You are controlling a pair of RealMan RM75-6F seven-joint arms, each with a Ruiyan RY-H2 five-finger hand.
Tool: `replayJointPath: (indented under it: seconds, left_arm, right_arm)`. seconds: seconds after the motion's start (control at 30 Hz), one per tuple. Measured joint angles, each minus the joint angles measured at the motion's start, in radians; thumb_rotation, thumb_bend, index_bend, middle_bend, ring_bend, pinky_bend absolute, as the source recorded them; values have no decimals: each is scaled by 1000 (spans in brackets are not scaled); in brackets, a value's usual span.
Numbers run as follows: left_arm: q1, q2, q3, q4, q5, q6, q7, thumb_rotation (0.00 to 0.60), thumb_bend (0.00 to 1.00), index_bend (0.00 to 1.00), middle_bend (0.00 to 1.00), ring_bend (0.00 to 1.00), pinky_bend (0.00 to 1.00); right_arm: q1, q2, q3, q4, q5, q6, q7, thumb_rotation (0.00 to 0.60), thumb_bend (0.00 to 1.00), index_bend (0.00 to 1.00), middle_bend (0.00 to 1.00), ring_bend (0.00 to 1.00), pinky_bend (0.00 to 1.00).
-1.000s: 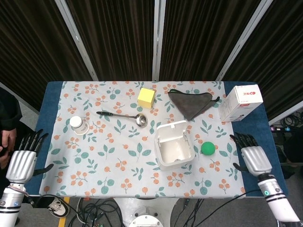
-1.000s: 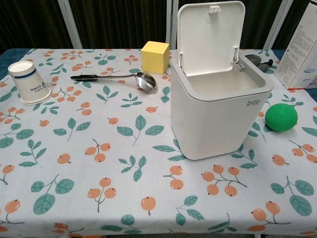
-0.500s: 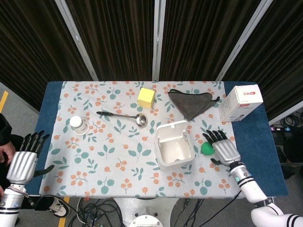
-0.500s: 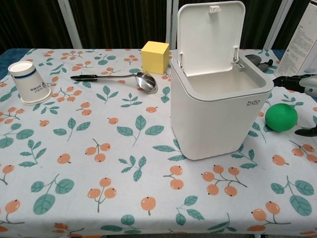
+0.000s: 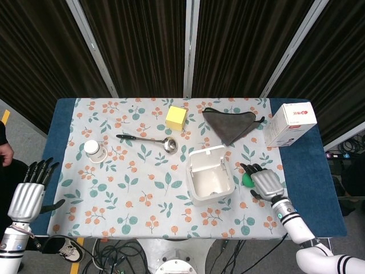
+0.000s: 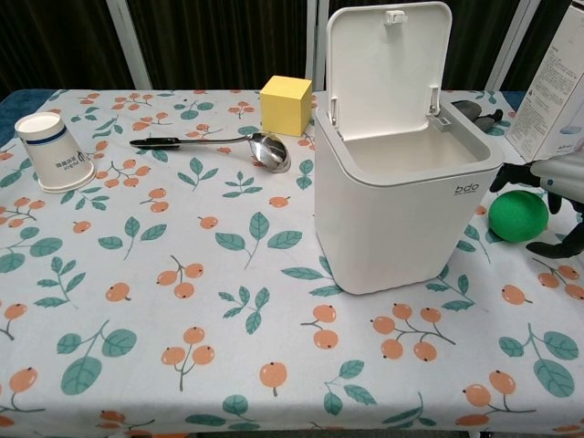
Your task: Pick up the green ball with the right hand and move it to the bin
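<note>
The green ball (image 6: 516,216) lies on the floral tablecloth just right of the white bin (image 6: 401,201), whose lid stands open. In the head view only about half of the green ball (image 5: 246,180) shows, because my right hand (image 5: 265,184) hovers over it with fingers spread. From the chest the right hand (image 6: 555,179) reaches in at the right edge, fingers above and beside the ball, not closed on it. My left hand (image 5: 27,197) hangs open off the table's left side. The bin (image 5: 210,177) looks empty inside.
A yellow cube (image 5: 176,117), a ladle (image 5: 149,141), a paper cup (image 5: 93,150), a grey cloth (image 5: 231,124) and a white carton (image 5: 291,124) lie further back on the table. A person's hand (image 5: 5,154) shows at the left edge.
My right hand moved left from the table's right edge until it partly covers the green ball. The ball and bin have not moved. The person at left drew back.
</note>
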Motion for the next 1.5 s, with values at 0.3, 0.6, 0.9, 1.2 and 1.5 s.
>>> replayJointPath:
  seconds: [0.3,0.6,0.9,1.2,1.5]
  left_arm:
    - [0,-1,0,3,-1,-1,-1,600,0,90,36,0,23]
    - [-1,-2,0,4,-5,-5,3,600,0,90,36,0,23]
    - [-5,-11,-12,15,-23,-8,41,600,0,90,37,0,23]
    - [-2,-12,-8,18,-22,-8,36,600,0,97,36,0,23]
    - [1,-15,-8,30,-24,-6,21,600,0,100,36,0,23]
  right_arm:
    - [0,11,-2,-1,-13,37,18,600,336,494,453,468,678]
    - [-41,123,7,-88,-133,181,140,600,343,525,477,480,684]
    - [-76,276,30,-271,-345,362,238,600,343,527,478,480,684]
    - [-11,251,52,-332,-396,307,233,600,317,510,475,478,669]
    - [53,201,53,-351,-382,216,216,600,111,266,256,197,414]
